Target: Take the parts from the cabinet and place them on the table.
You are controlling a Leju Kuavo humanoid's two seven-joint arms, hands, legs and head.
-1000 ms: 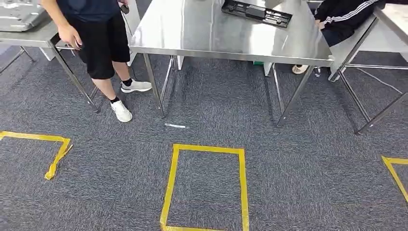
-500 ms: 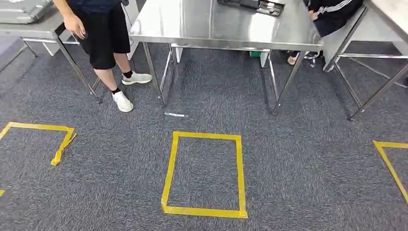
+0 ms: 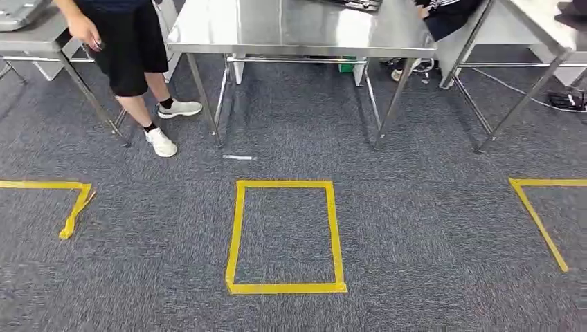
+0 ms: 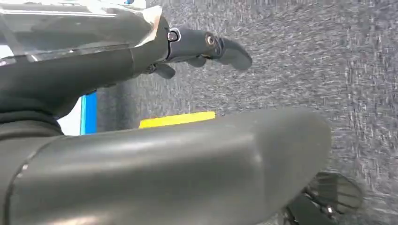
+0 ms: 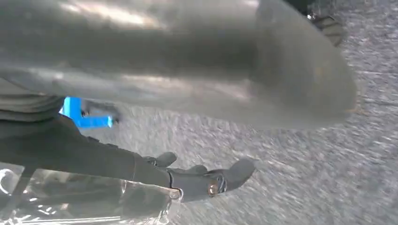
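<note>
In the left wrist view my left hand (image 4: 197, 47) is in clear plastic wrap, its dark fingers stretched out. The right wrist view shows my right hand (image 5: 197, 180) in the same kind of plastic wrap, empty, fingers extended. Both hands hang low over grey carpet. Straight ahead in the head view stands the steel table (image 3: 277, 28), with a black part (image 3: 349, 3) at its far edge.
A person in black shorts (image 3: 124, 41) stands by the table's left corner, and another sits behind it (image 3: 443, 14). Steel tables flank it left (image 3: 41, 38) and right (image 3: 533, 28). A yellow tape square (image 3: 284, 235) marks the carpet in front. Cables (image 3: 564, 100) lie at far right.
The whole picture has shifted: the camera moved, so the tables and tape square sit higher and more to the left. The standing person has kept their feet in place.
</note>
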